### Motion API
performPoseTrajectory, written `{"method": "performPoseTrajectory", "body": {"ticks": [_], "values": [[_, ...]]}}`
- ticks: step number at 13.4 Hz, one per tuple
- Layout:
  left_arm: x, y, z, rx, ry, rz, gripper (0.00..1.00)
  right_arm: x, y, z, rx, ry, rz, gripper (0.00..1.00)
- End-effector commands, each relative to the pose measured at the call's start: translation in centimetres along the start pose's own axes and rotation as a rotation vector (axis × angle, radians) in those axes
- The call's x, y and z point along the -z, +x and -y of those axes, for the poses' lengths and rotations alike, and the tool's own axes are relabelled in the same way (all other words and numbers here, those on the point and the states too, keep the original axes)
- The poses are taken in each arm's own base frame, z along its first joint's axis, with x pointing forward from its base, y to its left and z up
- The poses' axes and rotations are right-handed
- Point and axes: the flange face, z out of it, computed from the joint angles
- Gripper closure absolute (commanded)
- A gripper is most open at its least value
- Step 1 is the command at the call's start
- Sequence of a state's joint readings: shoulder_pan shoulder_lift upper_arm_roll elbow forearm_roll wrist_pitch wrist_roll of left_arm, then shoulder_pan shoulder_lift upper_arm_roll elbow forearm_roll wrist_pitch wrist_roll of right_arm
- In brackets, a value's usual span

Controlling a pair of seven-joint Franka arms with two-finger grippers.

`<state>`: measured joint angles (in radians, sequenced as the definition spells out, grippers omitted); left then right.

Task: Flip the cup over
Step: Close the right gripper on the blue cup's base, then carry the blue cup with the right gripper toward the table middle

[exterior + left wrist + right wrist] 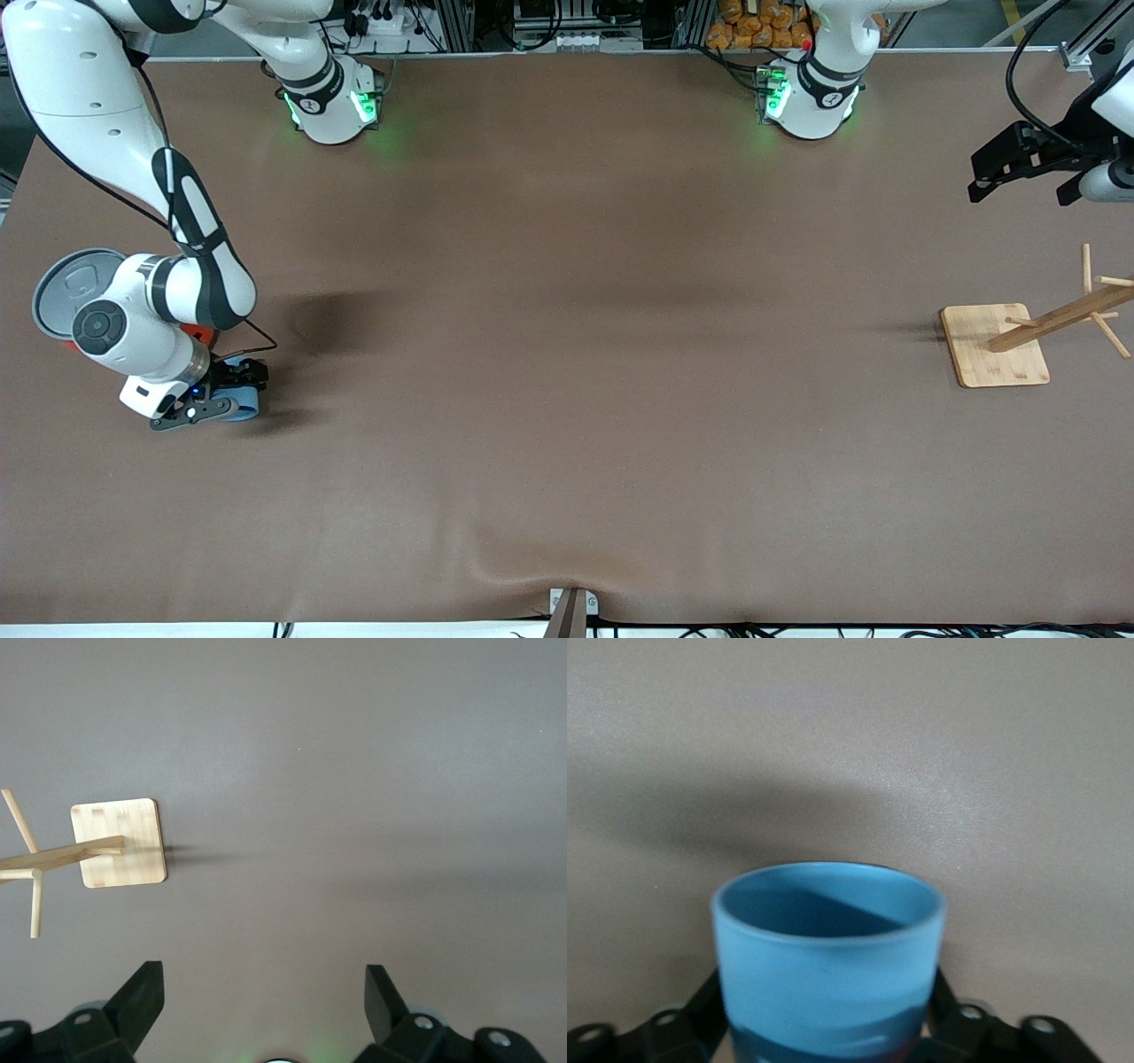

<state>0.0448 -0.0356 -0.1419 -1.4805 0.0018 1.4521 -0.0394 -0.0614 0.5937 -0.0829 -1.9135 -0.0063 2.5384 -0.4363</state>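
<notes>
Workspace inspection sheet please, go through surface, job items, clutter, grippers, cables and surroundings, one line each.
Surface: brown table cover, a wrinkle at the edge nearest the front camera.
Job's things: light-blue cup between the right gripper's fingers, at the right arm's end of the table.
Clutter: orange can with grey lid, mostly hidden by the right arm; wooden peg stand at the left arm's end.
Grippers: right gripper starting to close on the cup, low at the table; left gripper open, empty, waiting up over the left arm's end.
Cables: black cable along the right arm.
Surroundings: equipment racks by the bases.
</notes>
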Motion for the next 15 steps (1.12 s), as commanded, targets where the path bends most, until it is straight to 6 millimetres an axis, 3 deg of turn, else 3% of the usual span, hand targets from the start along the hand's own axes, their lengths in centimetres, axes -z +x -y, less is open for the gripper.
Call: {"method": "performPoseTrajectory", "body": {"ticks": [1, 5, 8, 11, 14, 15], "values": [[0.0, 0.1, -0.1, -0.01, 0.011, 0.007, 0.0, 0.8, 0.4, -0.9, 0.08, 0.006, 0.004, 0.27], [0.2, 0.1, 0.7, -0.003, 0.016, 0.004, 0.0, 5.3, 3.3, -1.7, 0.281, 0.02, 0.009, 0.23], [0.2, 0.1, 0.9, 0.0, 0.017, 0.004, 0.0, 8.1, 6.5, 1.3, 0.487, 0.035, -0.049, 0.22], [0.2, 0.1, 0.9, -0.001, 0.016, 0.002, 0.0, 9.9, 9.9, 9.1, 0.688, 0.072, -0.118, 0.22], [1.1, 0.1, 1.1, 0.002, 0.013, -0.016, 0.0, 10.7, 12.1, 21.1, 0.908, 0.115, -0.16, 0.22], [1.1, 0.1, 1.0, 0.0, 0.015, -0.018, 0.0, 10.6, 12.4, 26.1, 0.977, 0.12, -0.161, 0.22]]}}
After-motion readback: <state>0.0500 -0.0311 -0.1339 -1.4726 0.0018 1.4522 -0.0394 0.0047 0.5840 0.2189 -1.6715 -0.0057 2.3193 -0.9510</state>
